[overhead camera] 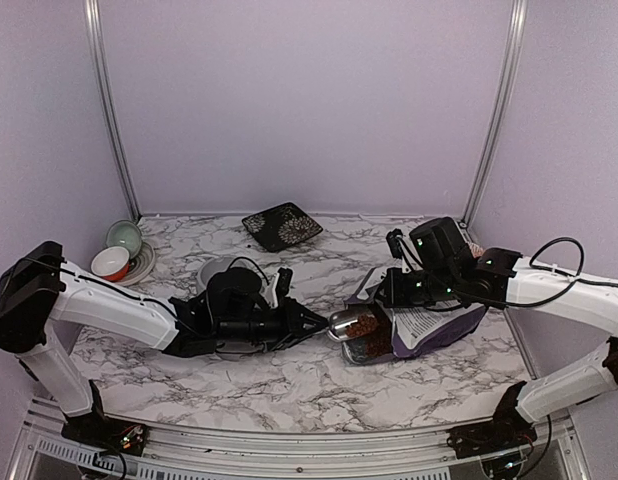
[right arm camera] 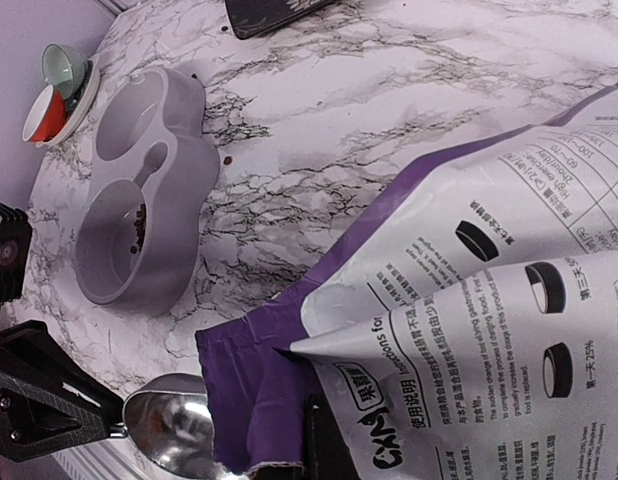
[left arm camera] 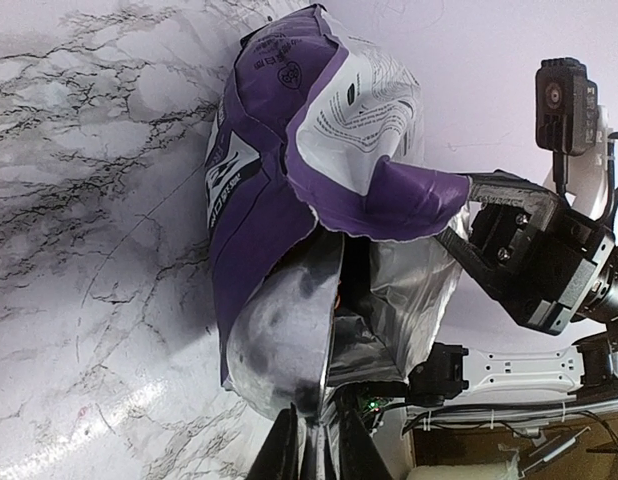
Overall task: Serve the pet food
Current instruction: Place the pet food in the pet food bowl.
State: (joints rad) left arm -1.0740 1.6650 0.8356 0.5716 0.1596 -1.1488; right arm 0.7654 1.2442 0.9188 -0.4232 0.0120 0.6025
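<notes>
Far to the left of the bag [overhead camera: 439, 328], at the edge of the desk [overhead camera: 289, 380], sit a green cup [overhead camera: 123, 236] and a red bowl [overhead camera: 111, 264]. They are close together.

Nearer to the bag, but on its left too, is the grey double bowl [right arm camera: 194, 200]. It lies flat on the desk. One of its two cups has a few brown bits in it. A few more bits lie loose on the desk just beside it. The left arm reaches over this bowl in the top view.

A dark plate [overhead camera: 282, 226] with a pattern lies behind the bowl, to the back left of the bag.

Next comes the left claw [overhead camera: 319, 325]. It is clenched on the handle of a shiny scoop [overhead camera: 341, 323]. The scoop's round end is right at the open mouth of the bag.

The pet food [overhead camera: 363, 323] is in the scoop, a small brown heap. More of it shows just inside the bag's mouth, below the scoop.

The bag is purple and white and silver inside. It lies on its side on the desk with its mouth to the left.

The right claw [overhead camera: 392, 293] is at the top edge of the bag's mouth. It is pinched tight on the purple flap and holds it up.
</notes>
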